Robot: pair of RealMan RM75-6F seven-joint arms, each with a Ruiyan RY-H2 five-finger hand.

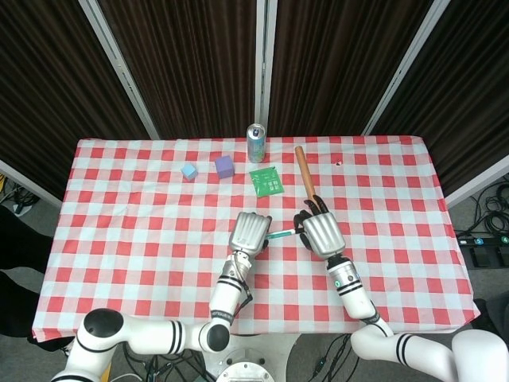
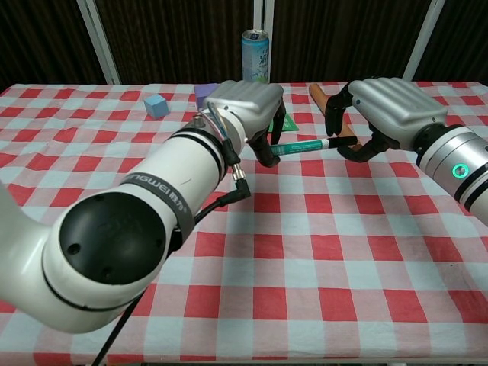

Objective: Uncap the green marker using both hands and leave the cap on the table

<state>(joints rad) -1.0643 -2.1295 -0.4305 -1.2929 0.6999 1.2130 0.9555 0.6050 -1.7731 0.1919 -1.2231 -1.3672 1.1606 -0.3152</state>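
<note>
Chest view has the green marker (image 2: 301, 146) lifted level above the table near the middle, its left end pinched in the left hand (image 2: 245, 107) so the capped right end points at the right hand (image 2: 385, 99), whose curled fingers cup that tip, apparently lining up to pull the cap. Whether those fingers actually touch the cap I cannot tell, since the palm hides the tip in the head view and the cap itself is too small to make out. Farther back stand a can (image 2: 255, 55), a purple block (image 2: 204, 94), a blue block (image 2: 155, 104) and a wooden stick (image 1: 305, 178), partly hidden.
</note>
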